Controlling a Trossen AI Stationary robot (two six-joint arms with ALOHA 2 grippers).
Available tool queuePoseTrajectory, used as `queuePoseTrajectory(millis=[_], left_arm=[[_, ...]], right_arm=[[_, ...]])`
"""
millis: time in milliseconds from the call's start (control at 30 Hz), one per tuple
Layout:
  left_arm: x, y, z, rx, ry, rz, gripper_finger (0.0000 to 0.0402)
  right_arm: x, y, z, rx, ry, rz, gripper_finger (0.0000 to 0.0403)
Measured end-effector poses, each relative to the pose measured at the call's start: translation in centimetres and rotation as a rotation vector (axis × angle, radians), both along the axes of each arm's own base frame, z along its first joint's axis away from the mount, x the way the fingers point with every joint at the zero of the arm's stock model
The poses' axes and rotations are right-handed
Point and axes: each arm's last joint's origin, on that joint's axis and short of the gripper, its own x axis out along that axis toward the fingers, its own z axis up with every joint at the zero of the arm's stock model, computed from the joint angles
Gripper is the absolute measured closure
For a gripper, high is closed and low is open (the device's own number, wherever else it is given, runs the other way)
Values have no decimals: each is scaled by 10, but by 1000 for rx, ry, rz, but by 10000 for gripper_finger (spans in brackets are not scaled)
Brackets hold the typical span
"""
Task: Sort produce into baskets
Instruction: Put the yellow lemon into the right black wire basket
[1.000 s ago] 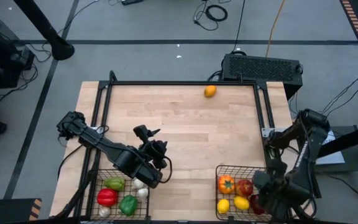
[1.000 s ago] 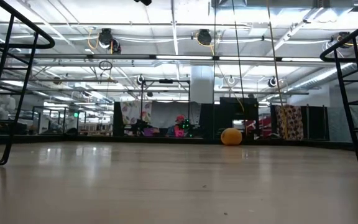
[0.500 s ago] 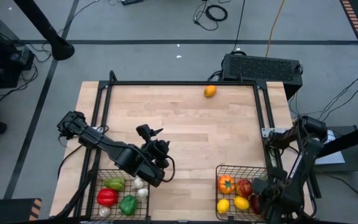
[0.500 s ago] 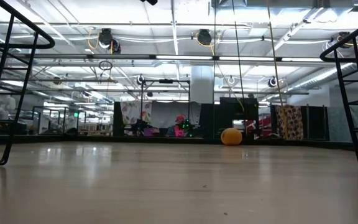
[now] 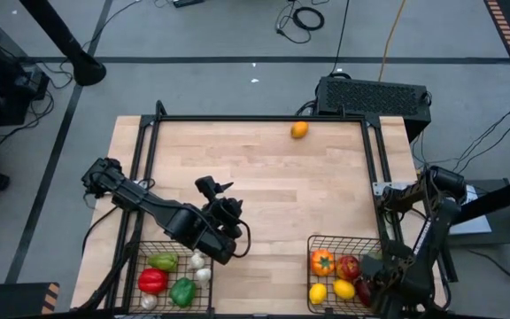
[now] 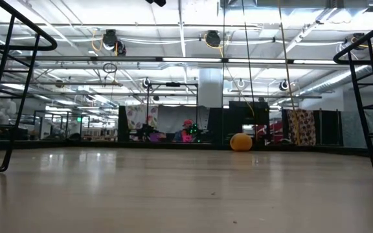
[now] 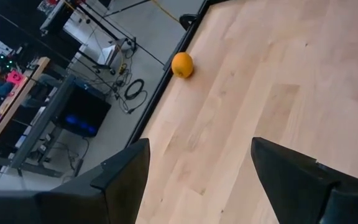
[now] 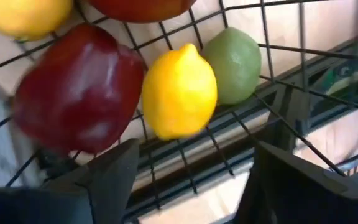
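Observation:
One orange (image 5: 299,130) lies alone on the table by the far edge; it also shows in the low view (image 6: 241,142) and the left wrist view (image 7: 182,65). The left basket (image 5: 140,251) holds green and red peppers and white garlic bulbs. The right basket (image 5: 348,241) holds an orange tomato, a red apple and lemons. My left gripper (image 5: 217,197) is open and empty above the table, just beyond the left basket. My right gripper (image 5: 374,283) is open and empty over the right basket's right side, above a red fruit (image 8: 79,93), a lemon (image 8: 179,90) and a green fruit (image 8: 232,65).
A black frame (image 5: 255,118) runs along the table's far, left and right edges. A black box (image 5: 374,95) stands beyond the far right corner. Bare wood lies between the baskets and the orange.
My right arm has drawn a little toward the table's near edge over the right basket. My left gripper has crept slightly toward the table's right edge. Nothing else has moved.

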Motion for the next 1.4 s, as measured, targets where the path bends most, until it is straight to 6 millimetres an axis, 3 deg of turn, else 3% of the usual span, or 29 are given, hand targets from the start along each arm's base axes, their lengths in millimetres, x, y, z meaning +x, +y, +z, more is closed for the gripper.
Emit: queuePoseTrajectory(millis=[167, 300, 400, 500, 633, 800, 1033, 1133, 1400], left_arm=[[9, 9, 3, 70, -1, -7, 116], [28, 25, 11, 253, -29, 31, 116], [39, 40, 16, 344, 16, 48, 116], [49, 49, 20, 275, -50, 44, 116], [64, 73, 20, 62, -103, -36, 116], [80, 133, 13, -96, -78, -75, 116], [109, 213, -13, -236, -160, -125, 116], [116, 231, -26, -286, -169, -151, 116], [148, 265, -63, -189, -280, -171, 116]], right_arm=[[4, -1, 47, -69, -121, -11, 98], [15, -4, 85, -108, -500, -3, 99], [32, -13, 96, -223, -766, 14, 99], [51, -22, 96, -362, -874, 97, 99], [75, -40, 91, -480, -815, 191, 99], [95, -60, 90, -552, -734, 262, 99], [102, -68, 91, -610, -714, 333, 99], [102, -67, 92, -606, -713, 333, 99], [99, -69, 95, -606, -711, 368, 99]])
